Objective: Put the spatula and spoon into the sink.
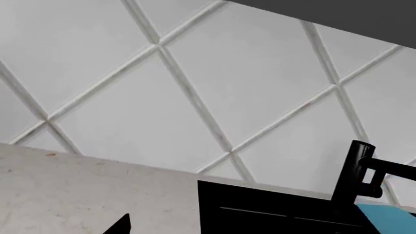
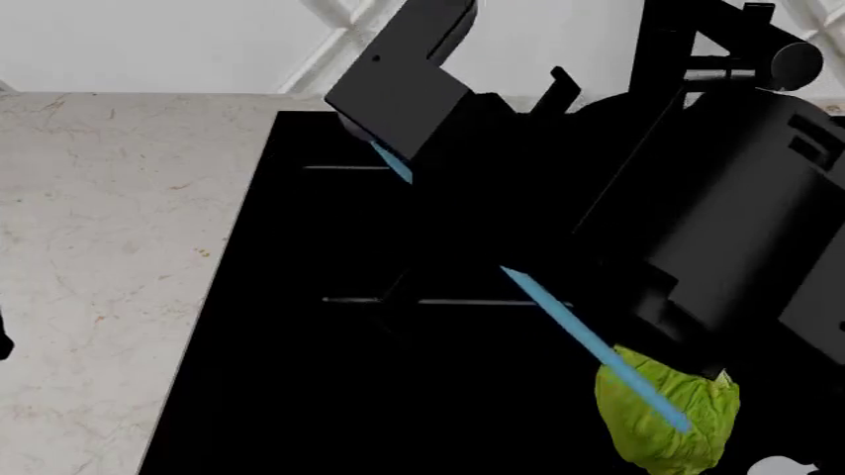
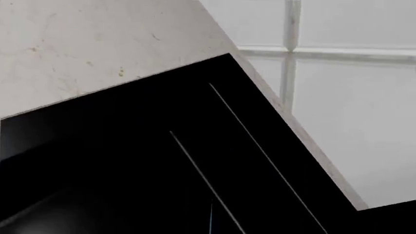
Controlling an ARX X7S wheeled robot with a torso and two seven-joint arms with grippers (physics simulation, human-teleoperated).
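The black sink [image 2: 264,346] fills most of the head view. My right arm reaches over it, and its gripper [image 2: 456,230] is shut on the light-blue spatula [image 2: 581,336], which hangs slanted above the basin. In the right wrist view the spatula [image 3: 211,217] shows edge-on as a thin line over the sink [image 3: 130,146]. One end of the spatula [image 1: 390,219] reaches into the left wrist view, beside the tap [image 1: 356,170]. My left gripper stands open over the counter left of the sink [image 1: 260,204], with one fingertip [image 1: 120,226] showing. I cannot make out the spoon.
Under the spatula's low end a green lettuce-like lump [image 2: 660,416] lies in the sink, with a cut-off whitish bit [image 2: 779,465] next to it. The black tap [image 2: 739,49] stands at the back right. Pale marble counter [image 2: 106,247] lies to the left, below a tiled wall [image 1: 195,73].
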